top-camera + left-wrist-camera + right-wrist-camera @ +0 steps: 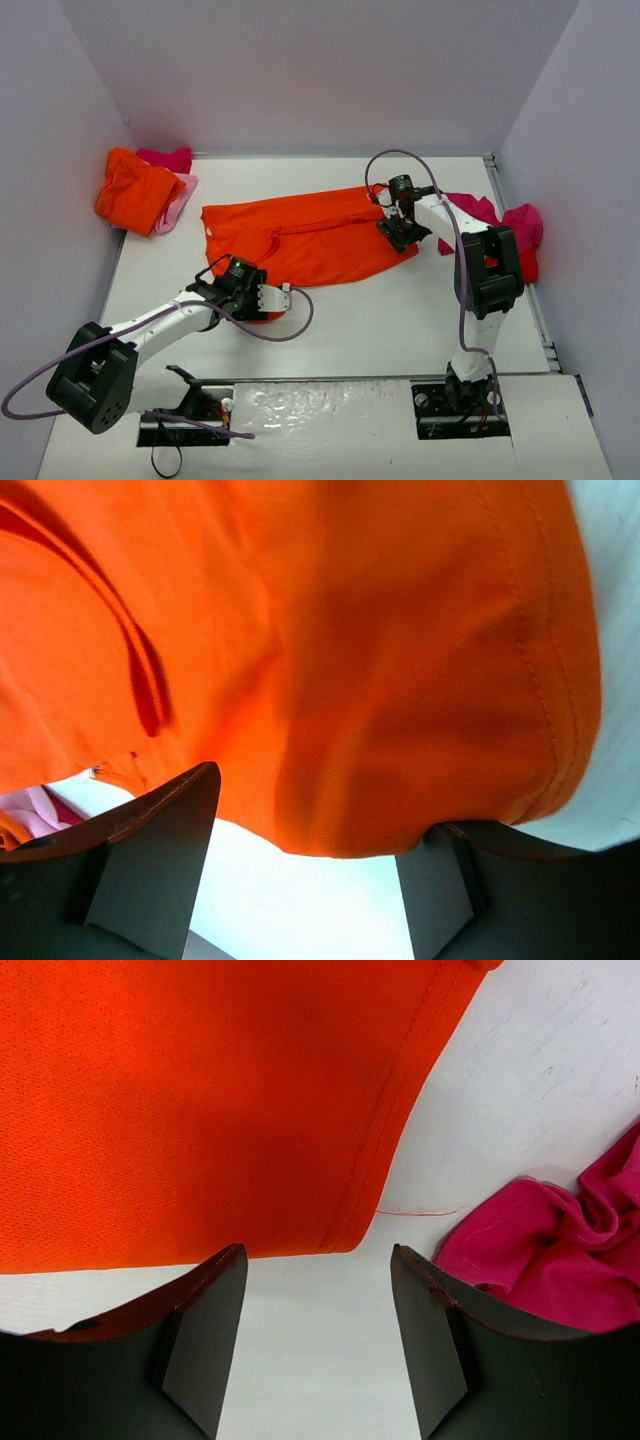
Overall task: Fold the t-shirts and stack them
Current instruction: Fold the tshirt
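A bright orange t-shirt [310, 238] lies spread flat mid-table. My left gripper [276, 298] is open at its near-left corner; in the left wrist view the orange cloth [380, 660] fills the frame and its hem hangs between the gripper's [310, 880] wide-apart fingers [150, 870], ungrasped. My right gripper [400, 232] is open at the shirt's right corner; in the right wrist view it [318, 1330] is over bare table just short of the orange hem [390, 1160]. A crumpled magenta-pink shirt [505, 220] lies to the right and shows in the right wrist view [560, 1260].
A pile at the far left holds a folded orange shirt [135, 188] over a pale pink one [180, 200], with a magenta one [168, 158] behind. A red shirt [528, 265] lies under the right-hand magenta one. Walls close in at the left, back and right.
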